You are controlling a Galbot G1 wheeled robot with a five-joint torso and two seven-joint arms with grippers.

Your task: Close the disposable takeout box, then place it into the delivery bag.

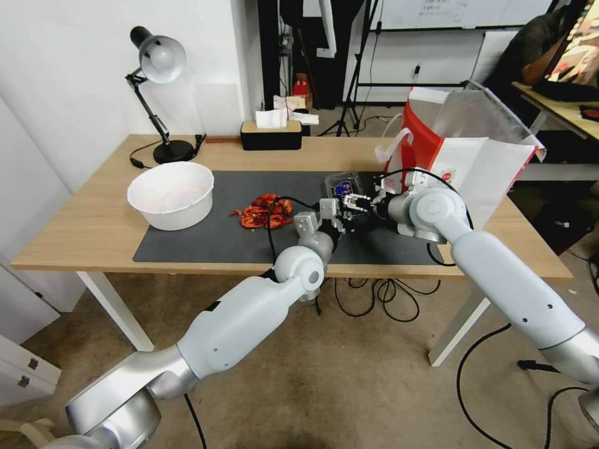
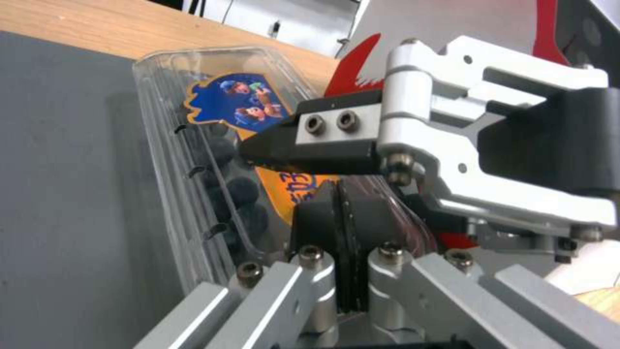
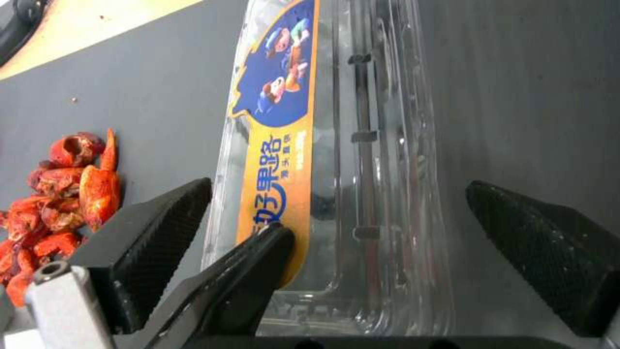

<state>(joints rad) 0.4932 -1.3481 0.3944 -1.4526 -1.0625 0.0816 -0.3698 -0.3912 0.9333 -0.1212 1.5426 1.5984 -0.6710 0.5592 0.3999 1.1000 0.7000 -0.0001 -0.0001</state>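
The disposable takeout box (image 1: pixel 342 185), a clear clamshell with dark berries and a blue-orange label, lies on the grey mat (image 1: pixel 206 240) with its lid down. My left gripper (image 1: pixel 340 211) is shut, and its joined tips (image 2: pixel 339 194) rest against the box (image 2: pixel 169 121) at the label's end. My right gripper (image 1: pixel 360 202) reaches in from the bag side and is open. Its fingers (image 3: pixel 162 232) straddle the box (image 3: pixel 381 145) without touching its sides. The delivery bag (image 1: pixel 480 159), white with red sides, stands open just right of the box.
A round white bowl (image 1: pixel 171 193) sits at the mat's left end. Red crayfish shells (image 1: pixel 265 212) lie between the bowl and the box. A desk lamp (image 1: pixel 159 62) and a black tissue box (image 1: pixel 271 134) stand along the table's back edge. Cables hang under the table.
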